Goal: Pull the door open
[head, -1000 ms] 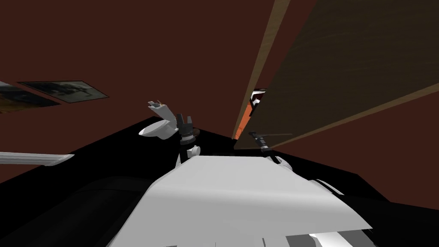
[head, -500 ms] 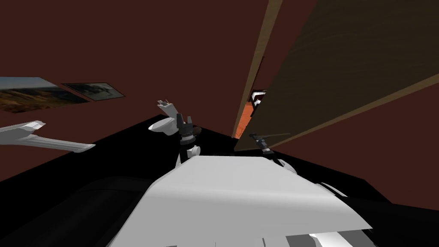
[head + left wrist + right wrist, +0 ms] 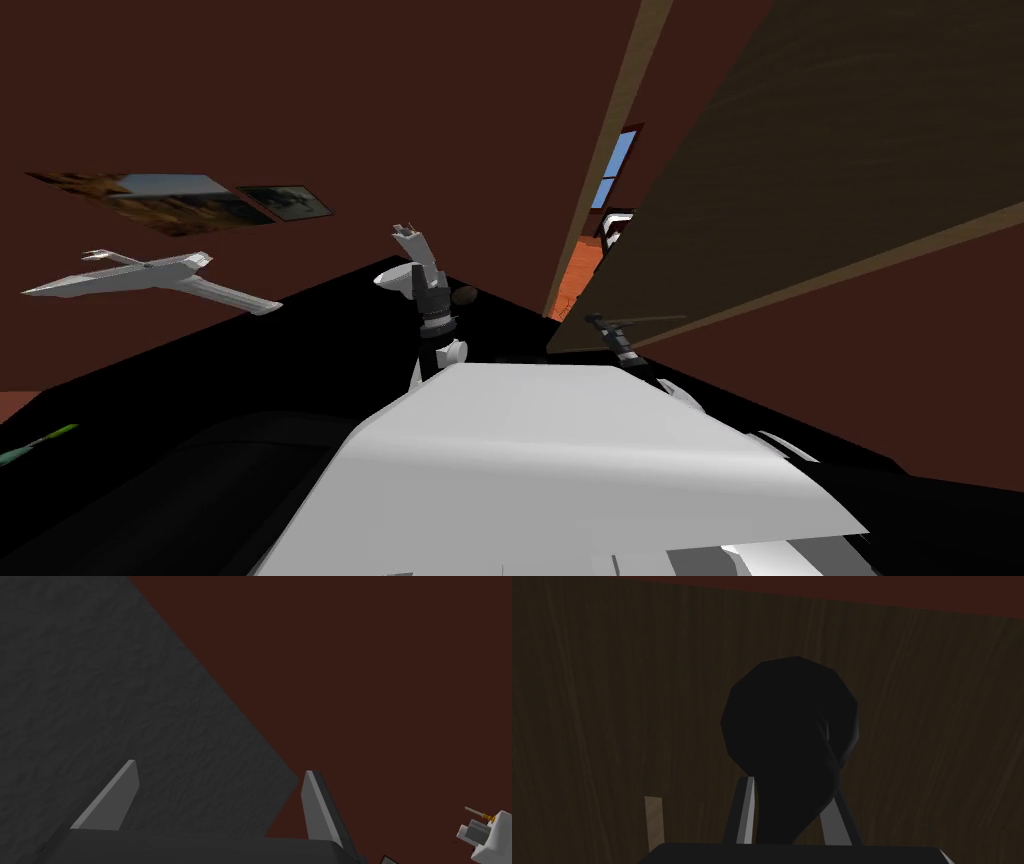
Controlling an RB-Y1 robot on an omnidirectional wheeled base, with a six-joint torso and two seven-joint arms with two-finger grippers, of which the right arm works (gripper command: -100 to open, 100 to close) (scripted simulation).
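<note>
Black rounded door handle [image 3: 789, 721], directly ahead of right gripper [image 3: 789, 816], fingers clamped on its neck, dark brown wooden door [image 3: 612, 701] behind; left gripper [image 3: 220, 768] spread, idle.

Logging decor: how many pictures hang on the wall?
2: a larger picture and a smaller picture beside it, on the dark red wall to my left. Others may be hidden.

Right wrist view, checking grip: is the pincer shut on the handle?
Yes, the right pincer presses both sides of the dark handle.
</note>
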